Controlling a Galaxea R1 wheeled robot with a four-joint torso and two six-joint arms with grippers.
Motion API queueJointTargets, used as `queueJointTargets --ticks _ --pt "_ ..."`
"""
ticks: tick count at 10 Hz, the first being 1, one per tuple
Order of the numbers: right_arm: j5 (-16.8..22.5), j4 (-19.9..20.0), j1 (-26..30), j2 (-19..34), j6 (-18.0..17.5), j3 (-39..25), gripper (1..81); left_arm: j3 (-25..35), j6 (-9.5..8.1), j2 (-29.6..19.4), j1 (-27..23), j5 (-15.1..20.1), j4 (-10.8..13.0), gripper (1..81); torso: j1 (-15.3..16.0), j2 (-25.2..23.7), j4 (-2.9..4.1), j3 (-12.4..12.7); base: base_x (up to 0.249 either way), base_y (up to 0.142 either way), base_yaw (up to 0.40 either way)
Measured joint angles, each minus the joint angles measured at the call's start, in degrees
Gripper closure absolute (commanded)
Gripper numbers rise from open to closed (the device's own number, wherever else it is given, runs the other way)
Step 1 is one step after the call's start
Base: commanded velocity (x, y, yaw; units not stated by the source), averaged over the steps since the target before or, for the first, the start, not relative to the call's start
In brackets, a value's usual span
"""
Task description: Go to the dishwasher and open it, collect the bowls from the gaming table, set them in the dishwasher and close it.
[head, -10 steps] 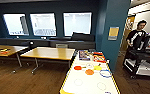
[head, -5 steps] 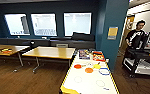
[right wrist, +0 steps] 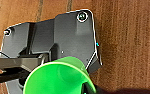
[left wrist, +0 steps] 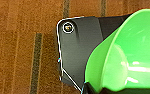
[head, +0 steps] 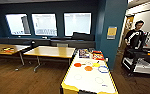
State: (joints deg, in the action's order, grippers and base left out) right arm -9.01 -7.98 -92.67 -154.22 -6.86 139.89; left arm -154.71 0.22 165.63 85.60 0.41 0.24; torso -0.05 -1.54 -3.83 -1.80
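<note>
Since the gaming table (head: pixel 66 86) stands lengthwise ahead in the head view, its near yellow edge low in the frame, the remaining bowls are judged to be lying where they were left for collection. Four are noted in a loose cluster on the far half of the white tabletop: an orange bowl (head: pixel 77 64), a red bowl (head: pixel 88 68), a yellow bowl (head: pixel 96 64) and a blue-rimmed bowl (head: pixel 103 69), near one another, seemingly not stacked. Flat coloured boxes (head: pixel 91 54) are seen beyond them at the far end.

A lime green bowl (left wrist: pixel 131 55) is seen close and large in the left wrist view, tilted, its inside turned to the camera, above a wooden plank floor (left wrist: pixel 21 50). A lime green bowl (right wrist: pixel 58 77) is likewise seen in the right wrist view. Whether one bowl or two is meant cannot be told, nor which arm carries it. The state of the jaws on either arm cannot be told.

Materials: bowls smooth, glossy, thin-walled, flared, taken for plastic; tabletop hard and matt with faint printed rings; wooden-topped tables (head: pixel 51 52) on thin metal legs to the left. A person (head: pixel 135 35) is noted at right behind a dark cart (head: pixel 141 61).
</note>
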Motion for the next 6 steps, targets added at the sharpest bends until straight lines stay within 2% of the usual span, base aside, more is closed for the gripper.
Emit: queueJointTargets --ticks 4,6 --pt "0.0 -0.2 0.0 0.3 0.0 -3.7 81.1 0.1 0.0 0.3 0.0 0.0 0.0 81.1 0.0 0.0 0.0 0.0 -0.11 0.0 0.0" --pt "0.0 -0.3 -0.1 2.1 0.0 -4.8 81.1 0.1 0.0 0.3 0.0 0.0 0.2 81.1 0.0 0.0 0.0 0.0 -0.109 0.0 0.0"
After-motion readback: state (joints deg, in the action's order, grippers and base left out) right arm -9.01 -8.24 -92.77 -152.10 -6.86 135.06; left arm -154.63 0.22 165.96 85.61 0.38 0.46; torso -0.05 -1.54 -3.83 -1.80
